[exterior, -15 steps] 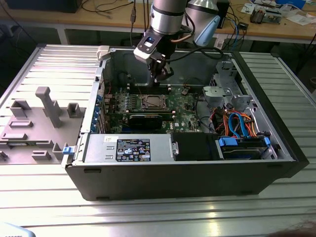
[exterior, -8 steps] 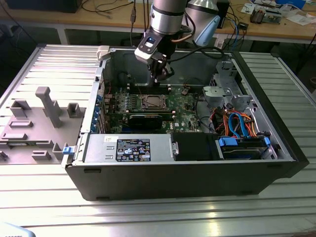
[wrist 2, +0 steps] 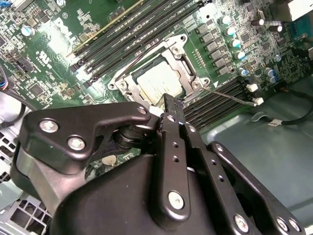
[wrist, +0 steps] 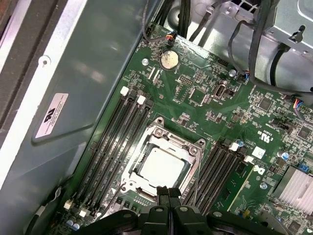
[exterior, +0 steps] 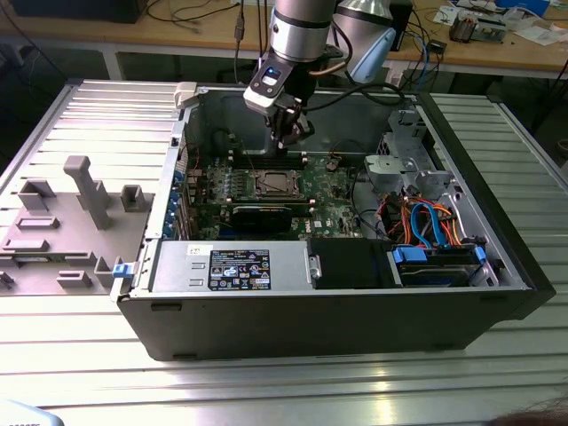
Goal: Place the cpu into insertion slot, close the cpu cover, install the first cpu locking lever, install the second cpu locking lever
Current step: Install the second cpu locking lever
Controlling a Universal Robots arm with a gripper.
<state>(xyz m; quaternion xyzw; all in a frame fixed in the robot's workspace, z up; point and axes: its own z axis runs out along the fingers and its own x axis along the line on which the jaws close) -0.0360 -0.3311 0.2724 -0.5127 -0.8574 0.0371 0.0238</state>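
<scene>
Hanging above the open computer case (exterior: 355, 293) in the exterior view, end effector (exterior: 288, 138) pointing down toward the green motherboard (exterior: 333, 191), not touching it. Fingers (wrist: 168, 203) pressing together in both wrist views, black tips meeting with nothing pinched between them.

Sitting in the insertion slot (wrist: 164, 164), the cpu (wrist: 161, 166), dull silver top facing up, showing through the cut-out window. Lying flat over the chip, the cpu cover (wrist: 193, 147), a thin silver frame surrounding the metal top on all sides. Appearing again in the second wrist view, the cpu (wrist 2: 159, 81) framed by the cpu cover (wrist 2: 183, 61), with the closed fingertips (wrist 2: 171, 105) hovering just beside one edge of the socket. Seen from the exterior view, the insertion slot (exterior: 273, 184) lying roughly below the arm.

Flanking the socket on two sides, long narrow memory slots (wrist: 120, 142). Resting near the board's far edge in the first wrist view, a round coin battery (wrist: 169, 59). Lying beside the socket in the exterior view, a long black graphics card (exterior: 262, 213). Carrying the case, a ribbed metal surface (exterior: 80, 337), with a grey fixture (exterior: 67, 222) standing at the exterior view's left.
</scene>
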